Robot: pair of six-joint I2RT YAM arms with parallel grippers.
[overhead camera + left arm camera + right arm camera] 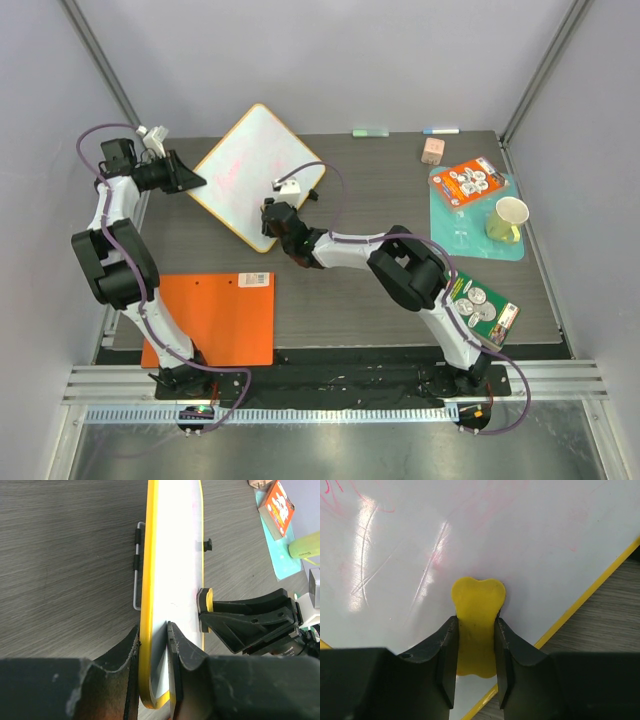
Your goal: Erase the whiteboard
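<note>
Now left jaws pinch the whiteboard (175, 555) edge — right jaws pinch an eraser (477, 607) on it

An orange sheet (210, 320) lies front-left; a teal mat (445, 218) holds a cup (508, 218) and an orange packet (473, 181).

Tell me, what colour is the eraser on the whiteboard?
Yellow. The eraser shows best in the right wrist view.

Left gripper (197, 182) pinches the whiteboard (255, 150) rim near the tabletop (330, 300) far left corner. Right gripper (268, 208) squeezes a yellow eraser (478, 600), arm reaching left.
</note>
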